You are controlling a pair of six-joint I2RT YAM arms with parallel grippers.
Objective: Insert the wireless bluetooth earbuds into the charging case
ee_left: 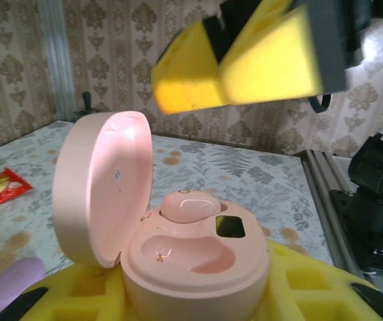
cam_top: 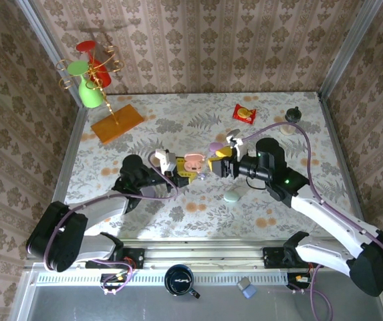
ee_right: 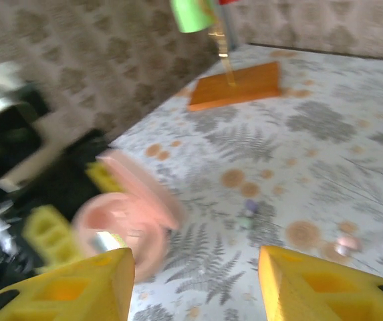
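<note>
The right gripper [ee_right: 192, 261] is open: its yellow fingers [ee_right: 77, 284] stand well apart with nothing between them. It hovers just above and behind the charging case [ee_left: 178, 254], apart from it.

The left gripper [ee_left: 194, 297] is closed on the base of that case and holds it upright, with the lid [ee_left: 101, 187] swung back.

Inside the case a pink earbud [ee_left: 188, 206] sits in the rear well, beside the small dark window. The front well [ee_left: 191, 257] is bare apart from a glint of contact metal.

Two loose buds [ee_right: 250, 208] lie on the table [ee_right: 325, 134] near the case, on its far side from the left arm. The right wrist picture is blurred, so I cannot tell how they lie. A purple case [ee_left: 14, 281] rests just beside the held one.

By my judgement one bud is in and the job is about half done. The step in hand is clearing away from the case. Next, the right gripper must drop to a loose bud, pinch so small and slippery a thing squarely, then bring it over the front well and match its tilt. Meanwhile the left grip needs to keep the case steady.
</note>
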